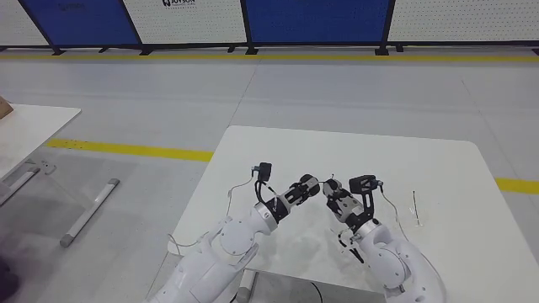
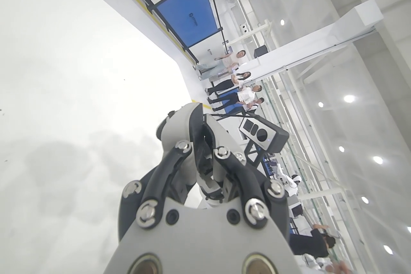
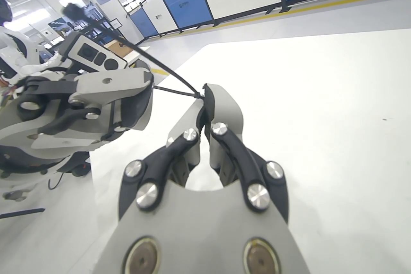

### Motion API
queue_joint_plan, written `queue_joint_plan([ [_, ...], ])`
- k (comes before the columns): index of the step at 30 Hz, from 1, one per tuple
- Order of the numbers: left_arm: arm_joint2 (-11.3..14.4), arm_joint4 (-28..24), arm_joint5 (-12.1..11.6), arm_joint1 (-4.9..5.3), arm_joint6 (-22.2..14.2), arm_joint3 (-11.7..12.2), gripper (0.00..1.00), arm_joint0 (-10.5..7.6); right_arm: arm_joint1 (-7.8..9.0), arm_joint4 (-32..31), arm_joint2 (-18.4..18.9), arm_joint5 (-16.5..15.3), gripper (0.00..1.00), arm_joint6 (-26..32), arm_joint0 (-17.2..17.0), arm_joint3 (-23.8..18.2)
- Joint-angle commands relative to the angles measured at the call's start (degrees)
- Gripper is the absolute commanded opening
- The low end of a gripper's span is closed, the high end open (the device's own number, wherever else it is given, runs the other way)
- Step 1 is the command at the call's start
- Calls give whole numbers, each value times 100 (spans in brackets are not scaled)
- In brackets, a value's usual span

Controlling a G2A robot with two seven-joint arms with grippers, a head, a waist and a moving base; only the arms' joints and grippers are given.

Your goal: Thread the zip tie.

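Right gripper (image 3: 205,95) pinches the zip tie (image 3: 196,93); left gripper (image 3: 150,83), at 9 o'clock of it, clamps the tie's other end. You pull slowly, keeping your line straight.

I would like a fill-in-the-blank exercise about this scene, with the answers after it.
1. The zip tie is ___ in colour.
2. The right gripper is ___ on the zip tie.
3. The table below the left gripper is ___ in colour.
Missing words: black; shut; white.
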Motion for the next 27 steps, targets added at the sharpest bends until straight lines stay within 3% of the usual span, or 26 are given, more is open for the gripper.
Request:
queue_joint_plan([
  [1, -12, -6, -28, 0, 9, -12, 0, 8, -1, -11, -9, 7, 0, 4, 3, 8],
  [27, -170, -101, -268, 11, -10, -204, 0, 135, -42, -265, -248, 108, 0, 103, 181, 383],
])
